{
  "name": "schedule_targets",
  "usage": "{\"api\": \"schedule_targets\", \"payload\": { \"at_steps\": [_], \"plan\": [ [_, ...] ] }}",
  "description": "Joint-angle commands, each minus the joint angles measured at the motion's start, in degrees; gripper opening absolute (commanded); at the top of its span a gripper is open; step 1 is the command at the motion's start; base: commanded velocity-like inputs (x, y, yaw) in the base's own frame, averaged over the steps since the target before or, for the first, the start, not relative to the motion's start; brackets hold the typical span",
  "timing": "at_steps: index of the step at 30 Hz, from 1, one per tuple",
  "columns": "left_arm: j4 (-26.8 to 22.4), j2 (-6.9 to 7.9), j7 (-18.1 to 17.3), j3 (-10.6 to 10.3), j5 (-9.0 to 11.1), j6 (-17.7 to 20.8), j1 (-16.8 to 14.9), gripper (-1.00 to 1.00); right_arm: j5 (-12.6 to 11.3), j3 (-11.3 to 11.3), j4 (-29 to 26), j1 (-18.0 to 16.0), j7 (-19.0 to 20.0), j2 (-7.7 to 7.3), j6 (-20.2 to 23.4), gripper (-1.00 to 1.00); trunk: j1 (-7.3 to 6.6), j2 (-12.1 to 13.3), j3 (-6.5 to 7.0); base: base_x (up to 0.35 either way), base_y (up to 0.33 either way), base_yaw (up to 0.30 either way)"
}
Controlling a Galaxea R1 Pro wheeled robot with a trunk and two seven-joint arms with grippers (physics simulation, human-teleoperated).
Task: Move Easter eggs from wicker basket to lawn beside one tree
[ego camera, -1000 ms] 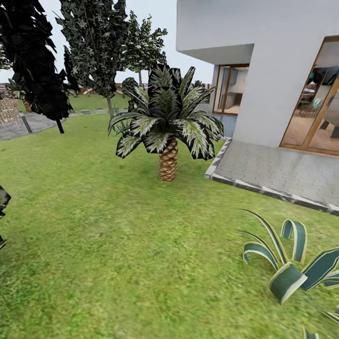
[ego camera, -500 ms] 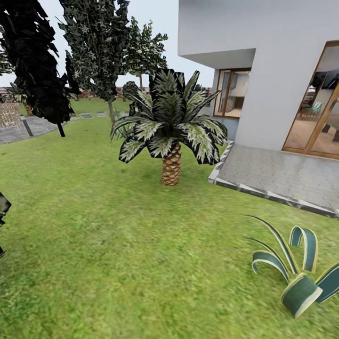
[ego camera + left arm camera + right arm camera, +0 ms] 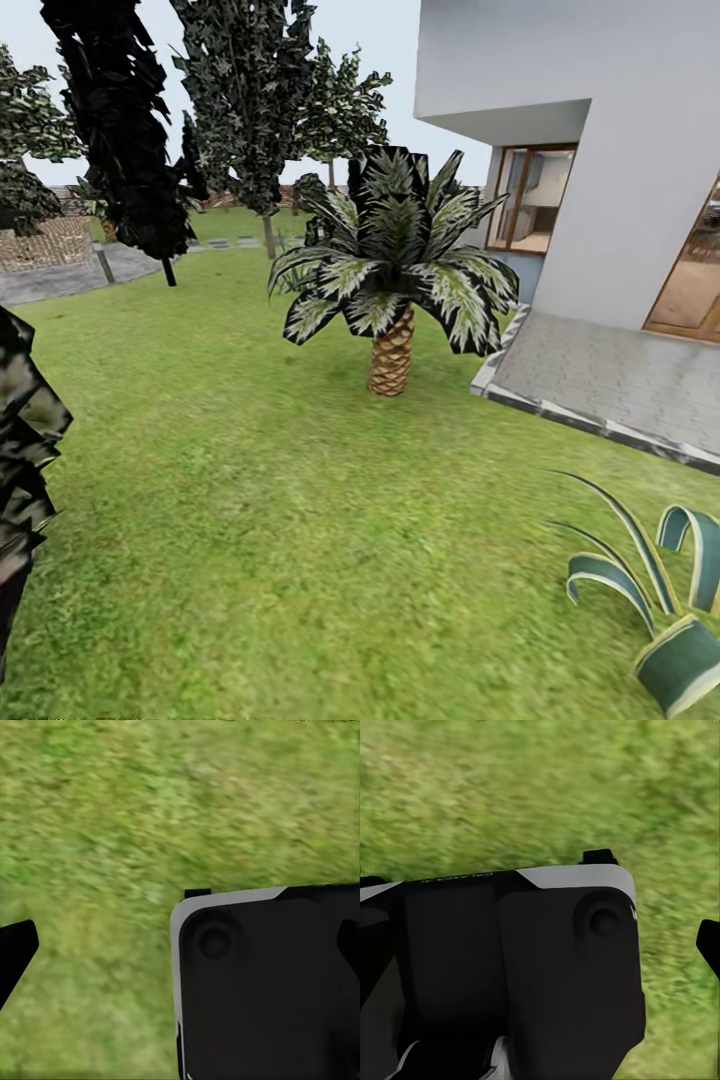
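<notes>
Green lawn (image 3: 300, 520) surrounds a short palm (image 3: 392, 300) beside the white house (image 3: 600, 150), no basket or eggs sighted, claw state on either arm indeterminable, so the search step is judged under way, next requiring locating the basket.

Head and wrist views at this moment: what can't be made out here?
- Head view: the dark foliage is cut off by the left edge, so its kind is unclear.
- Head view: the striped plant is cropped by the right and bottom edges.
- Head view: the distant fence is small and partly behind dark trees.
- Left wrist view: a dark robot part blocks much of the blurred lawn; whether that pincer is open cannot be told.
- Right wrist view: the same.
</notes>
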Motion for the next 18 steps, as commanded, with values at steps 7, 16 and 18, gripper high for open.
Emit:
{"api": "schedule_targets", "payload": {
  "at_steps": [7,16,18],
  "plan": [
    [0.04,0.01,0.04,-0.24,-0.02,-0.2,-0.06,1.0,-0.03,-0.29,-0.14,-0.02,0.07,0.06,0.33,1.0,0.05,-0.11,-0.12,0.163,0.0,0.055],
    [0.05,0.02,0.04,-0.24,-0.09,-0.2,-0.06,1.0,-0.03,-0.24,-0.07,-0.02,0.07,0.13,0.33,1.0,0.05,-0.11,-0.12,0.041,0.007,0.148],
    [0.04,0.03,0.04,-0.24,-0.05,-0.2,-0.06,1.0,-0.03,-0.24,-0.03,-0.02,0.07,0.13,0.33,1.0,0.05,-0.11,-0.12,0.108,0.086,0.232]
  ]
}}
